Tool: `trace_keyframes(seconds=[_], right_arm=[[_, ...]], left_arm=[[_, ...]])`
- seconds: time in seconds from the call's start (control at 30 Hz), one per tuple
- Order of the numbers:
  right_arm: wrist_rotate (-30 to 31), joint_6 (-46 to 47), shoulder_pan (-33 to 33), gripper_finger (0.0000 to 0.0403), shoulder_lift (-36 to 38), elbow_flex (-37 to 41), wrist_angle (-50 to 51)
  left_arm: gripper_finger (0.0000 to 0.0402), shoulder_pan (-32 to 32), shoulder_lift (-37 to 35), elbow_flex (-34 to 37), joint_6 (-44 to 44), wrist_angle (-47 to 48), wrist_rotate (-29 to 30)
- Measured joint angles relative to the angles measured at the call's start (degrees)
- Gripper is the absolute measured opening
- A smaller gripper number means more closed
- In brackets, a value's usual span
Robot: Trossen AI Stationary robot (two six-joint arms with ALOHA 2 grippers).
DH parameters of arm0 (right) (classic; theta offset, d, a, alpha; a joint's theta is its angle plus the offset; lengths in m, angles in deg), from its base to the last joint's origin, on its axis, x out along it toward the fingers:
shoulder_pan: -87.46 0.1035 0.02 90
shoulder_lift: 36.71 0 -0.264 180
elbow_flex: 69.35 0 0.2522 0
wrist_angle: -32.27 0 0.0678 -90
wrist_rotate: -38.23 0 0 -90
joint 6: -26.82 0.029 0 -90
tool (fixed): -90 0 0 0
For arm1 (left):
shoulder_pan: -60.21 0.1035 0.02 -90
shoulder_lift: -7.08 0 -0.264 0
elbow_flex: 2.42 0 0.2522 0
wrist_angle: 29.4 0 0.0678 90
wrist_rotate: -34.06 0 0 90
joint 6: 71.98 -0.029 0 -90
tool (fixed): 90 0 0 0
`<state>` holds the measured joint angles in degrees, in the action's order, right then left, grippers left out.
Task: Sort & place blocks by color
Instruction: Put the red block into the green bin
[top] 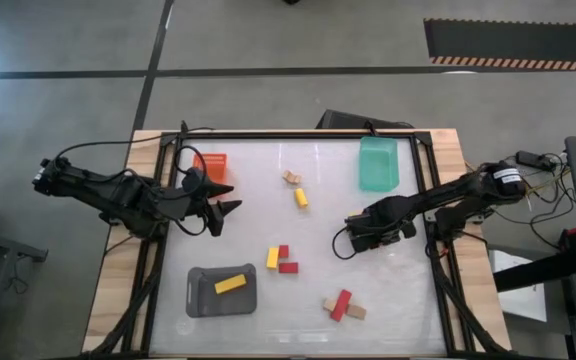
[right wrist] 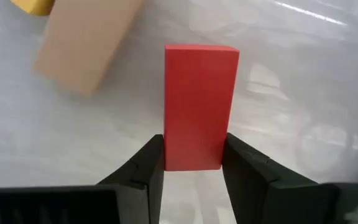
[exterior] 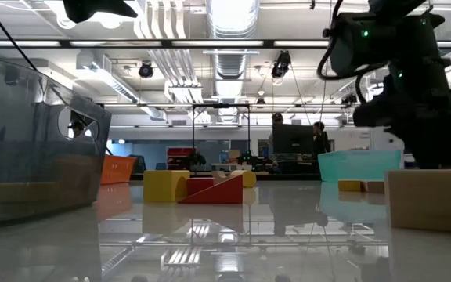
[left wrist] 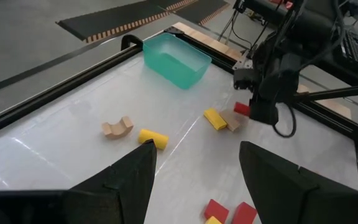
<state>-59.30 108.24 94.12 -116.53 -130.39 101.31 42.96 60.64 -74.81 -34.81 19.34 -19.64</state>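
My right gripper (right wrist: 193,158) points down near the table's right middle (top: 360,222), shut on a red block (right wrist: 201,106). A tan block (right wrist: 86,46) and a yellow block (left wrist: 215,118) lie right beside it. My left gripper (top: 226,210) hangs open above the table's left side, next to the orange tray (top: 211,165), with nothing between its fingers (left wrist: 132,180). Loose on the table are a tan arch (left wrist: 117,128), a yellow cylinder (left wrist: 153,138), a yellow and red group (top: 281,258) and a red and tan pair (top: 342,305). My right gripper pinches the red block's two long sides (right wrist: 194,155) between its two fingers, close to one end of the block. The fingers come from above, pointing down, and lie across the block. The block stays level. I cannot tell whether it is clear of the table.
The green tray (top: 378,163) stands at the far right. The grey tray (top: 200,300) sits near the front left with a yellow block (top: 230,284) in it. A black frame (top: 298,135) borders the white table top.
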Motion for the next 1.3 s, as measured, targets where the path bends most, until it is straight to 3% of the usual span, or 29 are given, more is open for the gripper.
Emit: trace_keyframes(seconds=[0.3,0.5,1.0,1.3], right_arm=[[2.34,3.61,-4.87,0.0118,12.28,-2.97,4.68],[5.71,-0.52,-12.15,0.0118,14.39,-7.29,4.75],[5.64,-27.11,-34.91,0.0118,3.96,-21.69,7.63],[3.15,-37.81,-48.08,0.0118,-1.92,-23.11,7.77]], left_arm=[[0.0215,0.0,0.0,0.0,0.09,-0.11,0.0],[0.0215,0.0,0.0,0.0,0.09,-0.11,0.05],[0.0215,0.04,0.0,0.0,0.13,-0.19,0.68],[0.0215,0.04,0.0,0.0,0.13,-0.08,0.7]])
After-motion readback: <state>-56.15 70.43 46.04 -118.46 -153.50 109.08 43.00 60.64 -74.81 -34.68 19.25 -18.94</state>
